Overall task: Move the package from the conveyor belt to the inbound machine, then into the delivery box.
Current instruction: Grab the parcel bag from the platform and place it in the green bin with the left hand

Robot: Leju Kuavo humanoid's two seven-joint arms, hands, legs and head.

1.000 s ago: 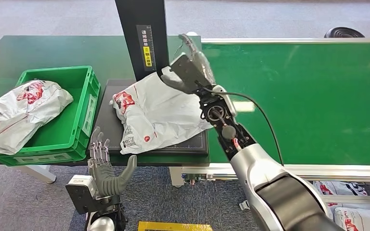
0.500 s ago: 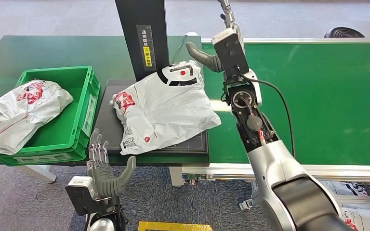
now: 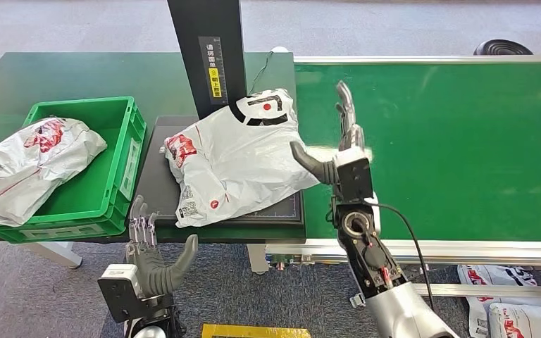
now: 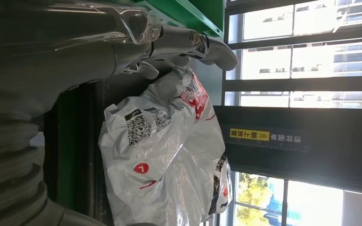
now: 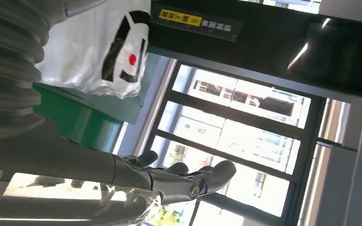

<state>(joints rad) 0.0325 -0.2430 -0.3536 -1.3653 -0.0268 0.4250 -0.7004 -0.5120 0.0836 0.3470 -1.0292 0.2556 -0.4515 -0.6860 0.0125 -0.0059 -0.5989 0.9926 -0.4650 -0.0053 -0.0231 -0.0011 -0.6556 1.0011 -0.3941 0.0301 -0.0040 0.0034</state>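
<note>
The delivery box (image 3: 127, 151), a green crate at the far left, already holds one white bag (image 3: 32, 158) and nothing about it differs from a second ago. Below the table edge the left hand (image 3: 156, 257) hangs empty with its fingers spread upward, dropped only slightly from where it was.

Beside the crate, the package (image 3: 236, 158) lies flat on the inbound machine (image 3: 156, 179), resting on the dark plate at the foot of the black scanner post (image 3: 208, 53), its right edge reaching over toward the conveyor belt (image 3: 458, 141). It has settled and spread out since the right hand let go of its upper corner a second ago (the corner with the black ring print now lies against the post).

The right hand (image 3: 341, 158) has swung up and then pulled back toward the robot; it now hovers over the belt's near edge, just beside the package, thumb out and fingers straight and apart, probably clear of the bag, though the head view leaves that gap hard to judge.

So the first leg looks finished: the package is off the belt and on the machine. The move into the crate remains, and the left hand seems better placed for it.
</note>
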